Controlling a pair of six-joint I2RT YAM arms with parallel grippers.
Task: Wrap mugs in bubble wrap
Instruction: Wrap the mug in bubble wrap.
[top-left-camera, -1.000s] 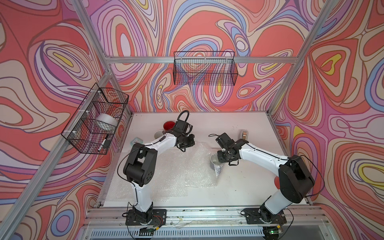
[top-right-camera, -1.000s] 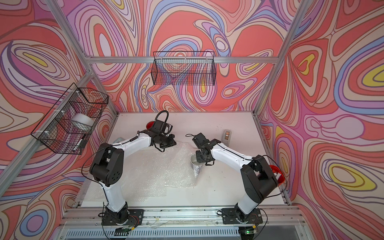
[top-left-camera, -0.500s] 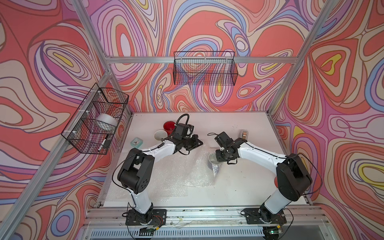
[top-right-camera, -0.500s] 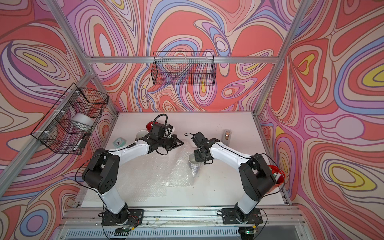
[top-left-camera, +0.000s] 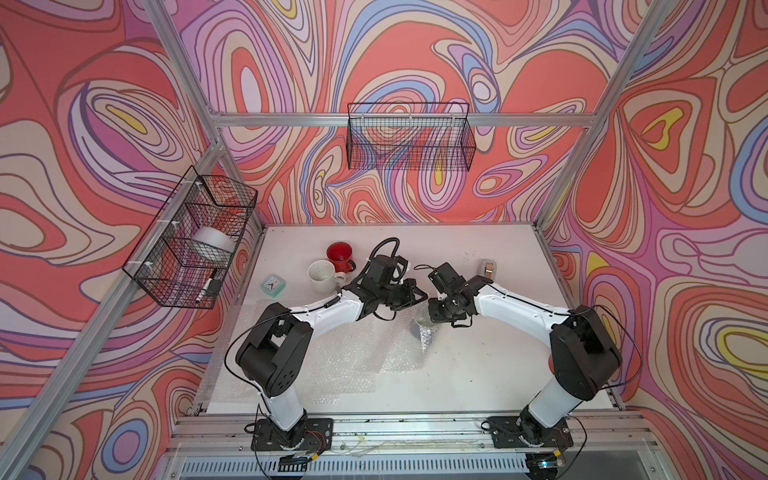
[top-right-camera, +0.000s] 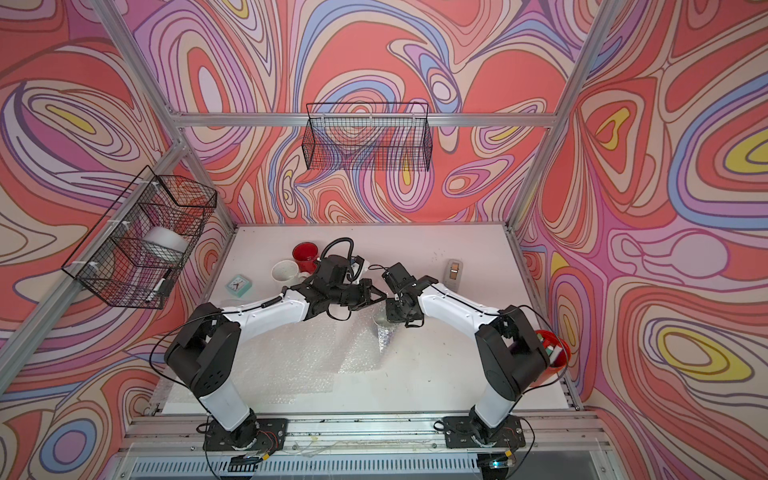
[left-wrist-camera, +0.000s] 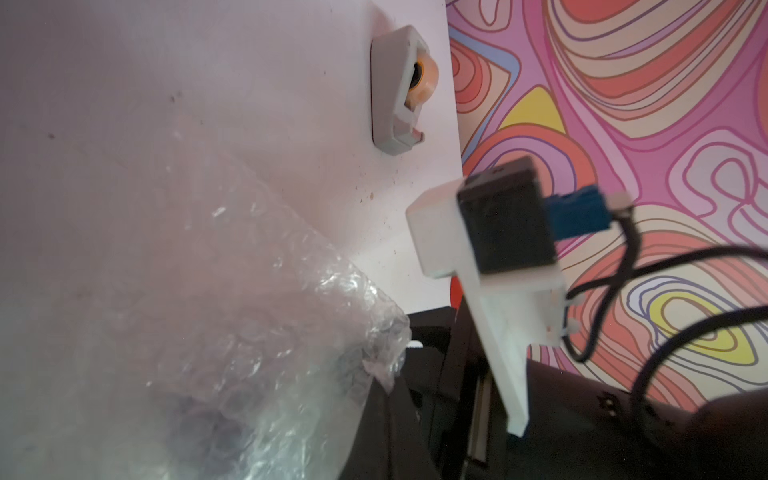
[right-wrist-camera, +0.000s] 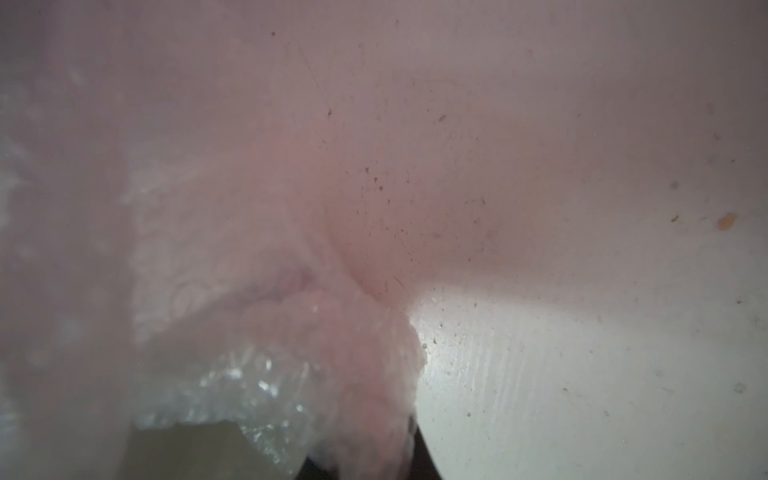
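Observation:
A red mug and a white mug stand at the back left of the table. The lavender-grey mug sits mid-table, partly covered in bubble wrap. More bubble wrap lies flat in front. My right gripper is over that mug, shut on bunched wrap at its edge. My left gripper reaches in from the left, tips close to the right gripper. It is shut on a raised edge of wrap. The mug body is mostly hidden.
A mint-green clock sits left of the white mug. A grey tape dispenser lies at the back right. Wire baskets hang on the walls, and a red bucket stands at the table's right edge.
My left arm has swung right, from beside the red mug to the right gripper, lifting wrap with it. The white and red mugs now show fully. The right arm has barely moved.

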